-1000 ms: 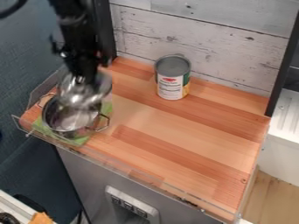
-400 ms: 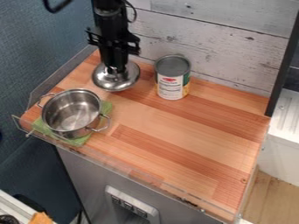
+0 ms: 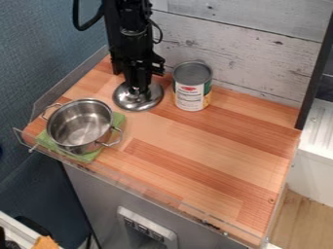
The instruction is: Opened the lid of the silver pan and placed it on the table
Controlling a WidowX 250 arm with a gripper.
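Observation:
The gripper [image 3: 137, 89] hangs over the back left of the wooden table [image 3: 195, 146], shut on the knob of the silver lid [image 3: 138, 101]. That lid lies level, low at the tabletop, left of the can; whether its rim touches the wood I cannot tell. To its lower left stands the silver pan [image 3: 80, 125], uncovered and upright, showing its bare inside and two side handles. A green cloth [image 3: 118, 119] lies beneath the pan.
A can [image 3: 192, 86] with a grey top stands just right of the lid, near the white plank wall [image 3: 240, 44]. Low clear guards [image 3: 149, 192] run along the table's left and front edges.
From above the pan, the gripper has carried the lid right and back, away from the pan. Since the middle frame it has shifted slightly right and lower. Pan and can have not moved.

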